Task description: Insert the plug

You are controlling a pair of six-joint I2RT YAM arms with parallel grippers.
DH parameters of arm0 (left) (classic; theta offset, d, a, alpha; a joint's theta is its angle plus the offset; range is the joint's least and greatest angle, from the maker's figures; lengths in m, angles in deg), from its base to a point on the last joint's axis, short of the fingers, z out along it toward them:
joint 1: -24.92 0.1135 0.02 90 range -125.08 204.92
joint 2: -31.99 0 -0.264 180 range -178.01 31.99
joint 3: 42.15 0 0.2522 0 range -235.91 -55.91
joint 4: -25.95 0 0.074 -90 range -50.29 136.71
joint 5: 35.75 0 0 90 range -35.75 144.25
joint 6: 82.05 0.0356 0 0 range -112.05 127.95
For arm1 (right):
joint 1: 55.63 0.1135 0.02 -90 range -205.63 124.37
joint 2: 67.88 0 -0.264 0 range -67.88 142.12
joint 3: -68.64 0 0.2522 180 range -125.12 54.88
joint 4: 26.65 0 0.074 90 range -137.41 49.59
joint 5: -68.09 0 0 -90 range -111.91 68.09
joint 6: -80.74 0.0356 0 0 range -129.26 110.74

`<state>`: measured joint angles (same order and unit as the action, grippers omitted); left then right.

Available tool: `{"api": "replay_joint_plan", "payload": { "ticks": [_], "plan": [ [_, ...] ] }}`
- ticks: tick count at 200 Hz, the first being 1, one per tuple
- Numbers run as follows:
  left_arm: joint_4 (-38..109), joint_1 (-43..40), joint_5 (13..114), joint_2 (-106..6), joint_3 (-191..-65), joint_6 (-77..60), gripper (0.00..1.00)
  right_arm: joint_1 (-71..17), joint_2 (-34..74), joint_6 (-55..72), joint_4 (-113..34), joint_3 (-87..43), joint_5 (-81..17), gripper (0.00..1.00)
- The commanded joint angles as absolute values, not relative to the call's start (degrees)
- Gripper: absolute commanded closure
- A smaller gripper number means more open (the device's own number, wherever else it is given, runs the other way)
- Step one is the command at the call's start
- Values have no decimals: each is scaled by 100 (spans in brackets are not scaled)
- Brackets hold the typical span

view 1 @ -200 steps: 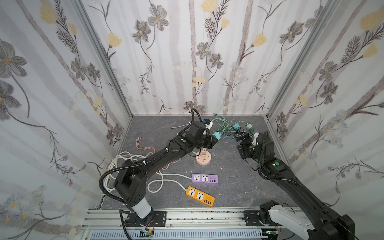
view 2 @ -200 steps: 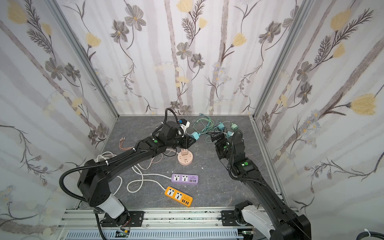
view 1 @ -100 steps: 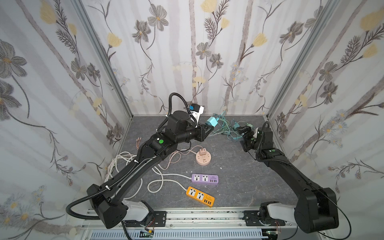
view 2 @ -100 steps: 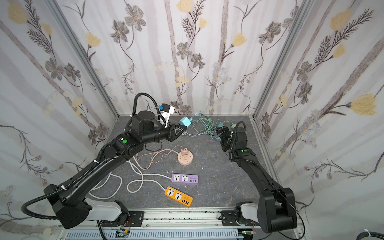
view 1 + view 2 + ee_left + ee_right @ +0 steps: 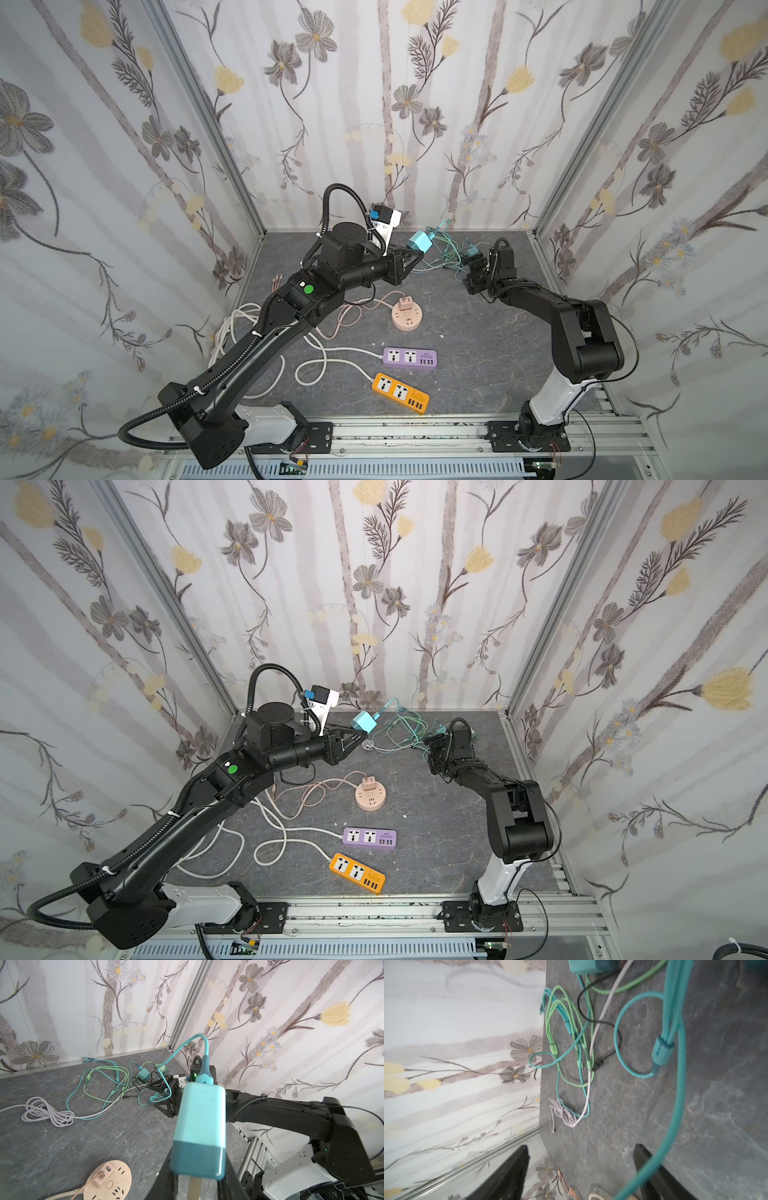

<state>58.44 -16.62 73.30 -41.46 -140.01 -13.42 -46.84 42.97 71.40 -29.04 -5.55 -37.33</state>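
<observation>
Teal plug (image 5: 419, 242) held clear of the mat (image 5: 478, 374)
The left gripper (image 5: 417, 250) clamps it at 12 o'clock from the round pink socket (image 5: 407, 318). At 2 o'clock, the right gripper (image 5: 580, 1147) has its fingers apart beside a teal cable (image 5: 679, 1105).

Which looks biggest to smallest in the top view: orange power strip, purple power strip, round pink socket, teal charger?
1. orange power strip and purple power strip: about alike, so not ranked against each other.
2. round pink socket.
3. teal charger: smallest, though it is raised off the table, nearer the camera.
</observation>
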Motion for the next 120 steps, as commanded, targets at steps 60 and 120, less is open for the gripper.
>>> {"api": "replay_joint_plan", "payload": {
  "ticks": [60,120],
  "plan": [
    [6152,-1352,6251,-3848,-13674,-1332,100,-4711,2184,4580,-3859,-1882,-2204,100],
    [6064,-1288,6342,-3998,-13713,-1342,100,-4805,1805,2723,-5947,-3092,-2108,100]
  ]
}}
